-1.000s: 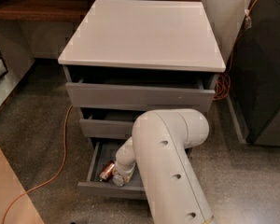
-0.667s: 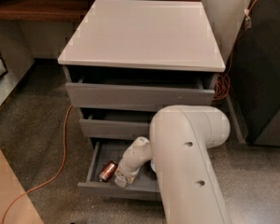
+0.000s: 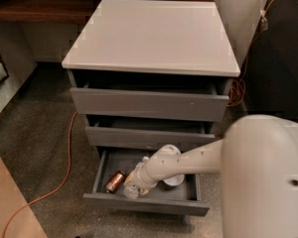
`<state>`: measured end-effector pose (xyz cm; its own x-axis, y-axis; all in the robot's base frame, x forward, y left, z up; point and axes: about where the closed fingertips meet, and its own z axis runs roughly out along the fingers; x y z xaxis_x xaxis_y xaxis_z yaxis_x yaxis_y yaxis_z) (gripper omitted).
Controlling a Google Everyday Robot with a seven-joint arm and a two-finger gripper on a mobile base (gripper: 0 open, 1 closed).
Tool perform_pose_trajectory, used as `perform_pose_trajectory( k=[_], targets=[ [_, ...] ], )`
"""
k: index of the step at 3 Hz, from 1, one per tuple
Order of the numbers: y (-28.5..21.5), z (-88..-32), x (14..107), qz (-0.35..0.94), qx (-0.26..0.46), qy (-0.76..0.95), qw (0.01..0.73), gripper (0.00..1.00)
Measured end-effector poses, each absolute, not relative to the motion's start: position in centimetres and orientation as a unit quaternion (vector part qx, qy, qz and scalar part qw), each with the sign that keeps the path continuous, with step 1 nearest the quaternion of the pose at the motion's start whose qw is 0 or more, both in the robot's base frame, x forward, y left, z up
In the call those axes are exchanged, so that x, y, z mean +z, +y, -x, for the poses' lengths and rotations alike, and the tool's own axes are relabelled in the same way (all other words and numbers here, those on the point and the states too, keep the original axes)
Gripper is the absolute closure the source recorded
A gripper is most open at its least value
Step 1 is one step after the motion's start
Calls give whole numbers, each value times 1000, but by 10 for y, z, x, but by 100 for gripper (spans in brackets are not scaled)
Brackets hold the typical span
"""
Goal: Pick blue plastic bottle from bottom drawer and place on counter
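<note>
The bottom drawer is pulled out, showing its shallow grey tray. My gripper reaches over it from the right, at the end of the cream arm. At the gripper's tip is a small pale greyish shape, the blue plastic bottle, mostly hidden by the gripper. The gripper is closed on it. The white glossy counter tops the cabinet above.
A copper-red can lies left of the gripper in the drawer, and a white bowl sits to its right, partly behind the arm. The two upper drawers stand slightly ajar. An orange cable runs across the floor on the left.
The arm's large housing has swung to the right and nearer the camera. The gripper has risen and shifted a little sideways, still over the bottom drawer.
</note>
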<state>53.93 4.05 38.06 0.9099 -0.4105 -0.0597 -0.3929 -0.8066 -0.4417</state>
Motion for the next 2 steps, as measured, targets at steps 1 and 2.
perform_pose_trajectory(
  k=[1,2],
  targets=[
    [44,-525,413,950,-12,182,254,100],
    [40,-518,448,951,-24,151,268,100]
  ],
)
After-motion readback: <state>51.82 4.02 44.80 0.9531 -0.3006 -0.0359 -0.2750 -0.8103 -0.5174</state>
